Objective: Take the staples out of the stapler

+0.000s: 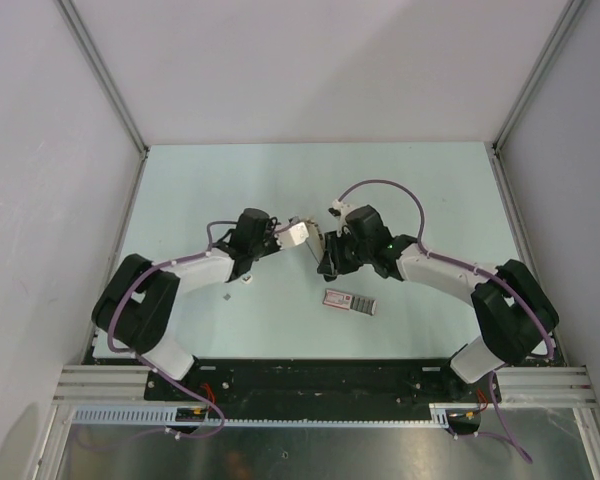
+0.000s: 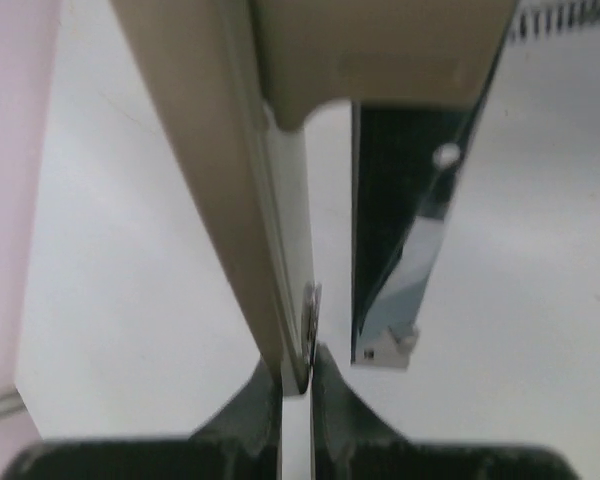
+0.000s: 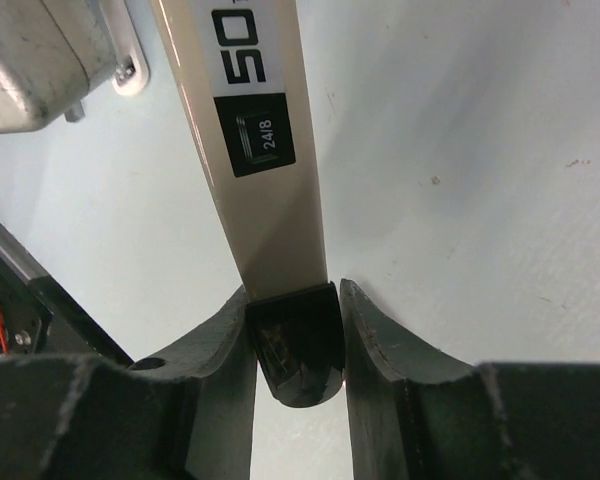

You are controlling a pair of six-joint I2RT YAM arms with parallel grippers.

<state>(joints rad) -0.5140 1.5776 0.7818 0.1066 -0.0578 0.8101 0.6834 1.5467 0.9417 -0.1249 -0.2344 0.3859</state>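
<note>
Staples could just be made out in the left wrist view. The right arm held the slim pale-grey stapler (image 1: 302, 236) with a black end above the middle of the pale table (image 1: 430, 200). The left gripper (image 2: 296, 372) was pressed almost together on a small strip of staples, and the right gripper (image 3: 295, 345) pinched the stapler's black end. Blur hid finer detail in the left wrist view.

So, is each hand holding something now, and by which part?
Both do: the right hand clamps the stapler's black end, the left hand pinches a small metal strip of staples.
</note>
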